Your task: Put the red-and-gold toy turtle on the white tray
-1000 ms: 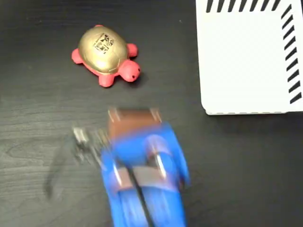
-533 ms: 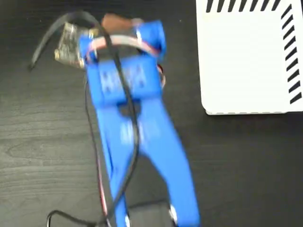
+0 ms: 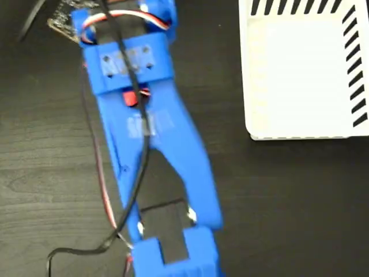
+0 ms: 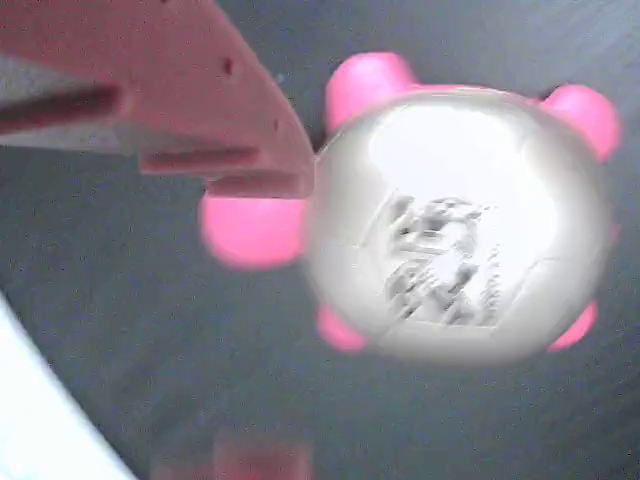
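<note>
In the wrist view the red-and-gold toy turtle (image 4: 460, 225) fills much of the frame, its shiny shell with black print facing the camera and its pinkish head and legs around it. My gripper (image 4: 262, 320) is open just above it. One finger (image 4: 210, 110) reaches in from the upper left over the head, and the other fingertip shows blurred at the bottom edge. In the fixed view my blue arm (image 3: 150, 133) covers the turtle, leaving only a small red patch (image 3: 131, 99) visible through a gap. The white tray (image 3: 300, 75) lies at the upper right.
A circuit board (image 3: 63, 20) and black and red cables (image 3: 101, 173) ride along the arm in the fixed view. The dark wood table (image 3: 288, 202) surrounds everything. A white corner of the tray (image 4: 40, 420) shows at the lower left of the wrist view.
The arm has stretched from the lower edge up across the table, and it now covers the turtle that lay in plain sight a second ago. The tray has not moved.
</note>
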Tool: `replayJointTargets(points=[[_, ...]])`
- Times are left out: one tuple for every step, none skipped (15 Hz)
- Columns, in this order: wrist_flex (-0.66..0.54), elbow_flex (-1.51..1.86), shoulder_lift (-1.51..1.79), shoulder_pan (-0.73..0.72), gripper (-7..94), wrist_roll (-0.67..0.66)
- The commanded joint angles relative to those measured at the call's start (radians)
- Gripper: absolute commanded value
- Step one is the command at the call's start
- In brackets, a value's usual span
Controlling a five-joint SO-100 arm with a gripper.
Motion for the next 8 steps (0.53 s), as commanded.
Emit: replayJointTargets(points=[[0.054, -0.11, -0.002, -0.041, 48, 0.049], [0.057, -0.123, -0.021, -0.044, 50, 0.064], [0.061, -0.146, -0.055, -0.044, 51, 0.083], [0.075, -0.175, -0.084, -0.046, 56, 0.092], [0.095, -0.204, -0.114, -0.049, 60, 0.101], [0.107, -0.225, -0.137, -0.051, 62, 0.106], [0.11, -0.239, -0.16, -0.054, 67, 0.11], [0.11, -0.255, -0.183, -0.055, 67, 0.11]])
